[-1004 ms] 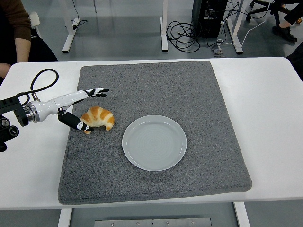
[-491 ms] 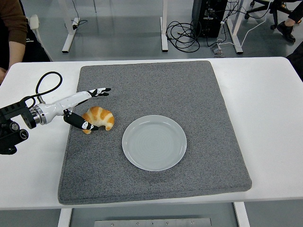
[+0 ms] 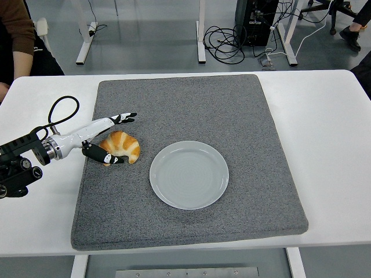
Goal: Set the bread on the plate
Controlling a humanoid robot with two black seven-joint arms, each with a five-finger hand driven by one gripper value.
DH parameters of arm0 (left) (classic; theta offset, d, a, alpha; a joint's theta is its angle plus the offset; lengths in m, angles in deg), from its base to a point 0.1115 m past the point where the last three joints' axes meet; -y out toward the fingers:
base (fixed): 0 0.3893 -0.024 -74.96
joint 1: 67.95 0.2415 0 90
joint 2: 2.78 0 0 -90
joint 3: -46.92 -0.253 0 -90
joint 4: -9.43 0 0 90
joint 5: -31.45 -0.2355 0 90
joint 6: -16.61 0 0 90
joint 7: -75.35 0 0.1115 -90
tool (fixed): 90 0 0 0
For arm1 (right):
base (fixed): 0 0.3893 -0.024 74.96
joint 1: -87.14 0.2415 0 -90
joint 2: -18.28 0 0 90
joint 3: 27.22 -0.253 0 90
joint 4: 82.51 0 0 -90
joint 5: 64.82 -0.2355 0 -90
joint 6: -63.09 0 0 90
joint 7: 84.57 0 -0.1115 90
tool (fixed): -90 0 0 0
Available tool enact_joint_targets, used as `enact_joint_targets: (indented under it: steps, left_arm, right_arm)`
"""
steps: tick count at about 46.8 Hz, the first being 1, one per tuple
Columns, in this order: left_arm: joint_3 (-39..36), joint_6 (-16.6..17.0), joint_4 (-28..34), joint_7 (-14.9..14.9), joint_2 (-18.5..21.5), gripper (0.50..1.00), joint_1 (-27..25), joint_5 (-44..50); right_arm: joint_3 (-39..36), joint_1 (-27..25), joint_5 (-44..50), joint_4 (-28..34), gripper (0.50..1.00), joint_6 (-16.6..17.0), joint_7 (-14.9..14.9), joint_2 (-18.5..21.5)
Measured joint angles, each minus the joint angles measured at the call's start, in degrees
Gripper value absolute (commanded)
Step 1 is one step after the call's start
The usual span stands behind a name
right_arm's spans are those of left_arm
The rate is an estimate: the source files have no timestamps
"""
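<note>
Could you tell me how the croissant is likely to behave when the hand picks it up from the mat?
The croissant looks puffy and flaky, so it is probably light and may crush or shed crumbs under a firm squeeze. Its curved, tapered shape could let it pivot between the left hand's fingers. The coarse grey mat should stop it sliding when nudged.

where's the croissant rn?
In the head view, the croissant lies on the left part of the grey mat, just left of the empty plate, between the left hand's spread fingers.
</note>
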Motion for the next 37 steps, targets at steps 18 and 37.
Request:
enact_joint_targets:
  steps: [18,37]
  left_arm:
    - [-0.25,0.11,0.02,0.01,0.06,0.675,-0.21,-0.18]
    - [-0.18,0.74,0.03,0.01,0.32,0.500,-1.86,-0.26]
  right_arm:
    - [0.00,0.00,0.00,-0.01,1.000,0.00,0.00,0.00]
    - [0.00,0.00,0.00,-0.02,1.000,0.00,0.00,0.00]
